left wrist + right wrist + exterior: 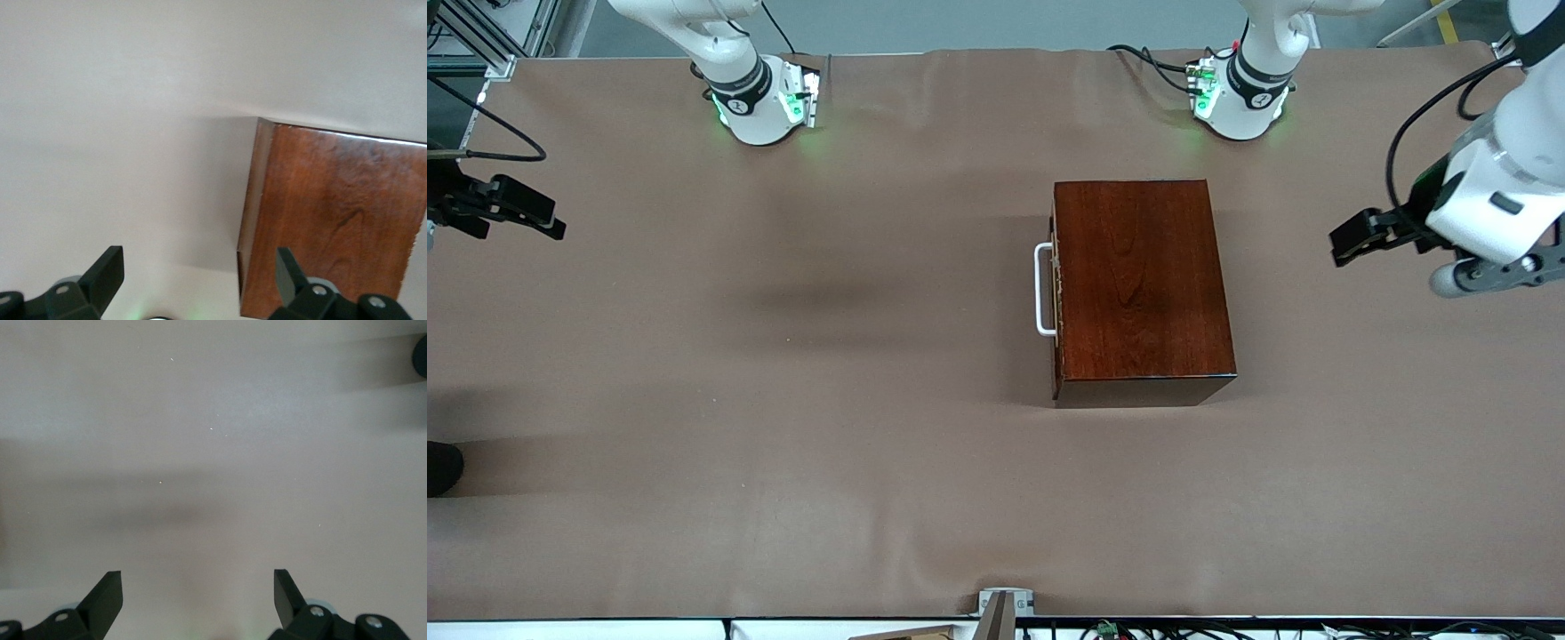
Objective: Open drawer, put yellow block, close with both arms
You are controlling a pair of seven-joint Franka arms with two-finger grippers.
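The dark reddish-brown wooden box (pixel 1143 284) stands on the brown cloth toward the left arm's end of the table. Its drawer is shut, with only the white U-shaped handle (pixel 1042 289) showing on the side that faces the right arm's end. The box also shows in the left wrist view (pixel 333 220). My left gripper (pixel 1347 242) is open and empty, up in the air off the box's side at the left arm's end. My right gripper (pixel 551 224) is open and empty over bare cloth at the right arm's end. No yellow block is in view.
The brown cloth (pixel 783 400) covers the whole table. A dark round object (pixel 440 467) sits at the table's edge at the right arm's end, nearer the front camera. A small metal bracket (pixel 1005 604) is at the near edge.
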